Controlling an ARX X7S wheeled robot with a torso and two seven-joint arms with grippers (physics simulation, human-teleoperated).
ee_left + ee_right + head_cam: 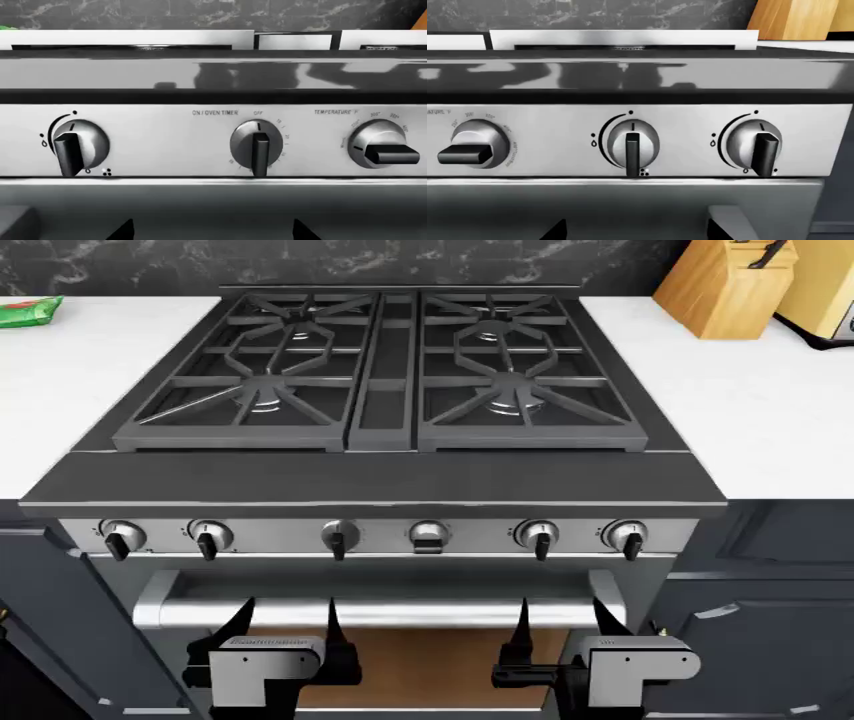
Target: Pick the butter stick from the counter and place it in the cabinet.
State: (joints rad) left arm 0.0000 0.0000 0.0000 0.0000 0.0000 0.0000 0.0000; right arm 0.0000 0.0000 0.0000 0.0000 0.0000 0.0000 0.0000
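Hanging wide below the counter (774, 410) edge, left claw (284, 625) and right claw (558, 625) face stove knobs (338, 537).

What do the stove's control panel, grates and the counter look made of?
Control panel: brushed steel look, silvery with soft reflections. Grates: matte dark cast metal, probably iron. Counter: white stone-look slab; veining too faint to confirm. All simulator renders.

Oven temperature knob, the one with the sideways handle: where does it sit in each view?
Head view: temperature knob mid control panel, fourth of six knobs from the left.
Left wrist view: the knob sits next to the oven timer knob.
Right wrist view: it sits beside two burner knobs.
Shared landmark: the dark stovetop ledge above the panel.
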